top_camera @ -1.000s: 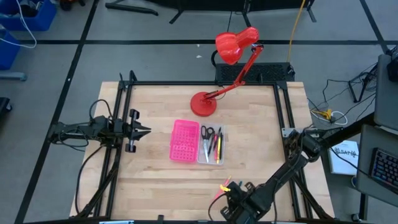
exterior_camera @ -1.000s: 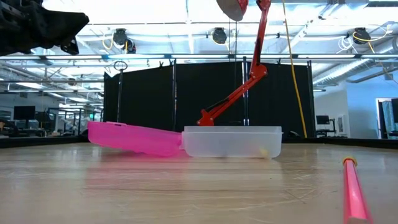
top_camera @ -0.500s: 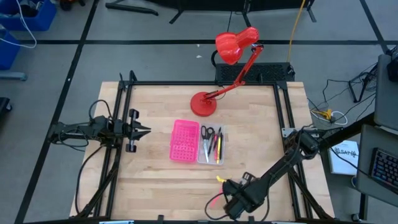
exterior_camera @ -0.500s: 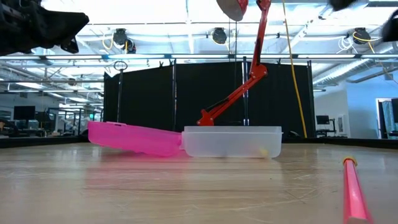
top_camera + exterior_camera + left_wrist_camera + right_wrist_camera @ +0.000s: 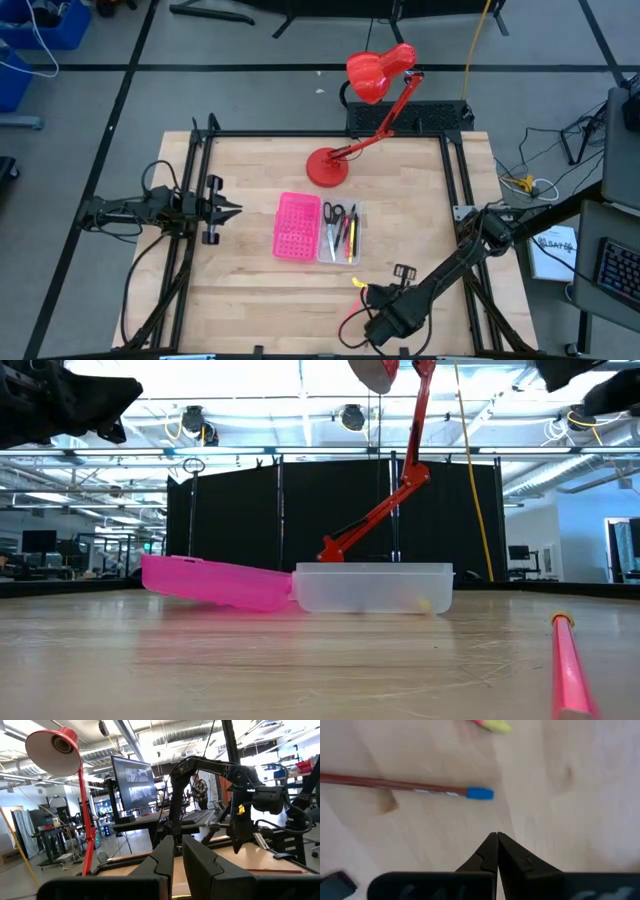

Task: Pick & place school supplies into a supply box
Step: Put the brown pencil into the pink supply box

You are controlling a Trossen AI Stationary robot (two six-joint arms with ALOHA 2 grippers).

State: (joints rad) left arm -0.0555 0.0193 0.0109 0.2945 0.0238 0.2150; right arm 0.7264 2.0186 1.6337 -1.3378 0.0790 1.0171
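The supply box lies open at the table's middle, its pink half left of its clear half, which holds black-handled scissors and a few pens. A pink pen with a yellow end lies flat near the front edge. A brown pencil with a blue end lies flat beside it. My right gripper points down above the bare wood near both, shut and touching nothing; in the high view its hand hides the fingers. My left gripper waits slightly open at the table's left.
A red desk lamp stands with its round base on the table's far middle, its arm rising behind the box. Black frame rails run along the table's left and right sides. Bare wood lies left of the box and before it.
My right gripper has shifted a little toward the table's right and far side above the near edge and has rolled about its downward line, staying shut. The pink pen and the box have kept their places.
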